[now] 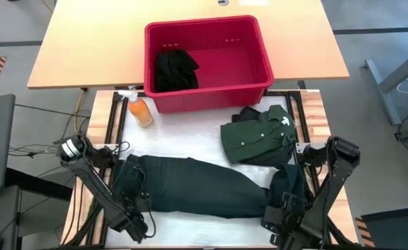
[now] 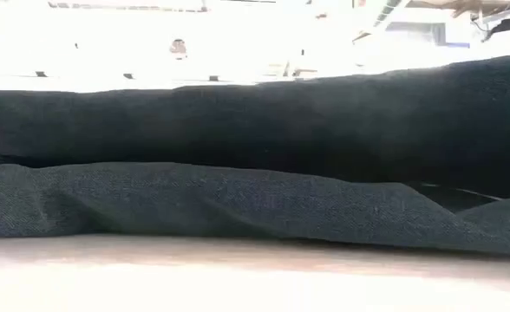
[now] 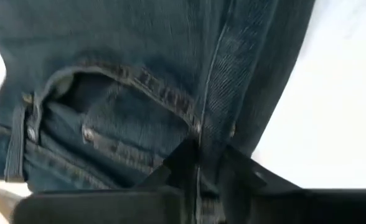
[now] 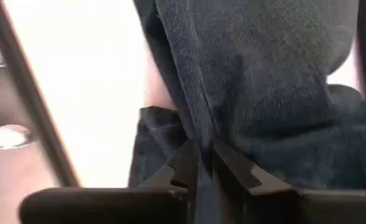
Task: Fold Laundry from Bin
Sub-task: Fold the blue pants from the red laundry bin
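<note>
My left gripper (image 3: 198, 165): at the table's 7 o'clock, jaws pinched narrow on the jeans' waistband side seam, just by a front pocket with rivets.
My right gripper (image 4: 200, 163): at 5 o'clock, jaws clamped narrow on a fold of the leg end of the same jeans.
Jeans (image 1: 190, 186): lay lengthwise across the near edge of the white work surface (image 1: 183, 135), waist toward 8 o'clock, hems toward 4 o'clock; in the low view they filled the frame as two dark layers (image 2: 238, 208).
How the jeans would handle: I judged them heavy for cloth and fairly stiff, denim that sags in the middle but holds a crease; not slippery, not fragile. Seams and waistband looked like the firmest places to grip.
Green shirt (image 1: 258, 133): already folded, at 2 o'clock from the jeans, just beyond them.
Spray bottle (image 1: 139, 110): at 10 o'clock, standing beside the bin.
Bin (image 1: 259, 48): farthest, at 12 o'clock, with one black garment (image 1: 173, 69) inside its left end, soft and light by the look.
</note>
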Controlling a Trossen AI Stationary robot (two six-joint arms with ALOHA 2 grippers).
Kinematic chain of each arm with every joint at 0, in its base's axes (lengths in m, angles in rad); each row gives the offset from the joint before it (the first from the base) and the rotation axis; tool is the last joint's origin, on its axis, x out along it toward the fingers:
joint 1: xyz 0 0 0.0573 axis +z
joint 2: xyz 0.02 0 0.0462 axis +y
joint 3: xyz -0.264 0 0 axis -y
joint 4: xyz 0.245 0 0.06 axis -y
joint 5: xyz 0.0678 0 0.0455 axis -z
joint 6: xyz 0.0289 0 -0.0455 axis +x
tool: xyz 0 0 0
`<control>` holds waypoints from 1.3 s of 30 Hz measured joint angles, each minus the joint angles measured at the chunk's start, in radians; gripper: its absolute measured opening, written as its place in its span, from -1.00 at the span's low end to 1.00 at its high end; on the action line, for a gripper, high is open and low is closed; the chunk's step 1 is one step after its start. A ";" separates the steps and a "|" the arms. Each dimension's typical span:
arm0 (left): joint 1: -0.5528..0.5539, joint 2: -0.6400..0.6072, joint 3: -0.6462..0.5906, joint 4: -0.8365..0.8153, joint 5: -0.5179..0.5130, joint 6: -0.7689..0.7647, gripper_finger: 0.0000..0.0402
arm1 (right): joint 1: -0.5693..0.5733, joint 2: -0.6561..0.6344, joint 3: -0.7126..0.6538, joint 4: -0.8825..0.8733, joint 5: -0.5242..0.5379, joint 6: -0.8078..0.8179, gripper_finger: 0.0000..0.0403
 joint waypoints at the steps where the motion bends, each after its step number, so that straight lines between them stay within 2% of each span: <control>1: 0.000 0.000 -0.005 -0.007 0.009 -0.007 -0.68 | -0.004 -0.019 0.000 0.005 -0.011 0.003 -0.61; 5: 0.006 -0.041 -0.066 -0.019 0.074 -0.061 -0.49 | -0.025 -0.121 0.000 0.025 -0.032 0.022 -0.42; 9: 0.002 -0.125 -0.183 0.033 0.140 -0.154 -0.40 | -0.031 -0.214 0.000 0.038 0.001 0.027 -0.18; 14: -0.051 -0.264 -0.273 0.085 0.102 -0.334 -0.37 | -0.004 -0.259 0.000 0.011 0.205 0.045 0.05; 18: -0.116 -0.387 -0.295 0.085 0.080 -0.484 -0.37 | -0.016 -0.256 -0.002 -0.012 0.329 0.078 0.09; 20: -0.145 -0.439 -0.294 0.092 0.024 -0.554 -0.37 | -0.035 -0.245 -0.030 0.024 0.364 0.078 0.09; 21: -0.161 -0.467 -0.288 0.109 -0.035 -0.589 -0.37 | -0.049 -0.234 -0.052 0.052 0.371 0.077 0.08; 23: -0.187 -0.518 -0.285 0.178 -0.229 -0.627 -0.37 | -0.080 -0.203 -0.106 0.134 0.372 0.050 0.07; 25: -0.193 -0.555 -0.285 0.313 -0.415 -0.585 -0.37 | -0.111 -0.170 -0.154 0.240 0.363 0.002 0.06; 26: -0.188 -0.563 -0.285 0.360 -0.466 -0.541 -0.37 | -0.124 -0.153 -0.171 0.286 0.363 -0.021 0.06; 31: -0.102 -0.517 -0.295 0.411 -0.517 -0.433 -0.37 | -0.177 -0.069 -0.211 0.392 0.363 -0.050 0.03; 35: 0.023 -0.418 -0.342 0.512 -0.471 -0.395 -0.37 | -0.198 0.003 -0.227 0.431 0.328 -0.029 0.03; 39: 0.124 -0.310 -0.389 0.662 -0.289 -0.303 -0.37 | -0.201 0.069 -0.285 0.572 0.233 -0.027 0.03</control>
